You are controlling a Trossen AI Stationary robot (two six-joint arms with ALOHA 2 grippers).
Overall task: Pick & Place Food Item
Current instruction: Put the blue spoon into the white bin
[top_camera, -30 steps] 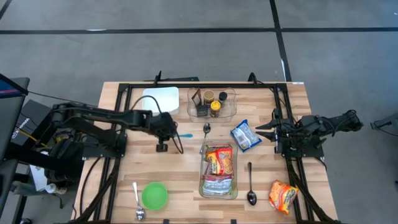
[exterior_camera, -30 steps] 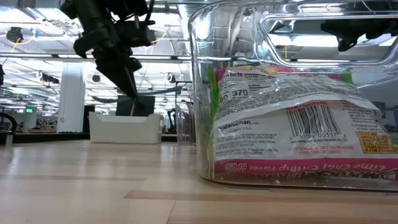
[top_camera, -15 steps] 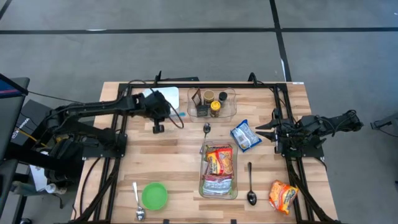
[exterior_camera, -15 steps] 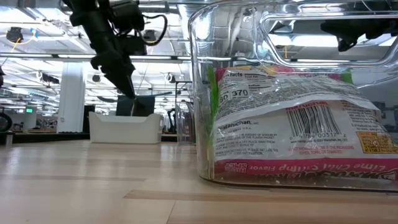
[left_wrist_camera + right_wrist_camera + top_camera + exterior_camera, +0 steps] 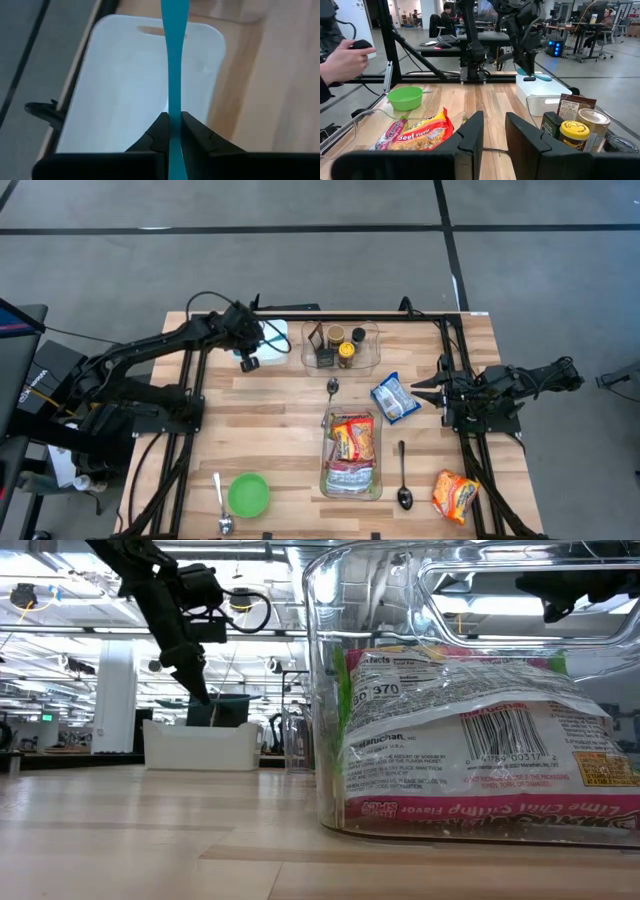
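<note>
From above, the left gripper (image 5: 251, 358) has swung from mid-table to the white tray (image 5: 266, 339) at about 11 o'clock, and is now over the tray's near edge; the right gripper (image 5: 420, 391) has not moved, waiting at 3 o'clock beside a blue-white packet (image 5: 395, 397). The clear bin (image 5: 351, 453) at centre holds noodle packets (image 5: 352, 442); the clear caddy (image 5: 341, 347) at 12 o'clock holds jars; an orange packet (image 5: 455, 494) lies at 5 o'clock, a green bowl (image 5: 249, 494) at 7. At table level, the left gripper (image 5: 196, 690) hangs above the tray (image 5: 197, 744), farther back than before, with the bin (image 5: 470, 690) and its packets (image 5: 470, 755) close in front. The left wrist shows the fingers (image 5: 159, 131) clamped on a blue spoon (image 5: 172, 60) over the tray (image 5: 115, 90). The right wrist shows its fingers (image 5: 470, 132) narrowly apart, holding nothing.
</note>
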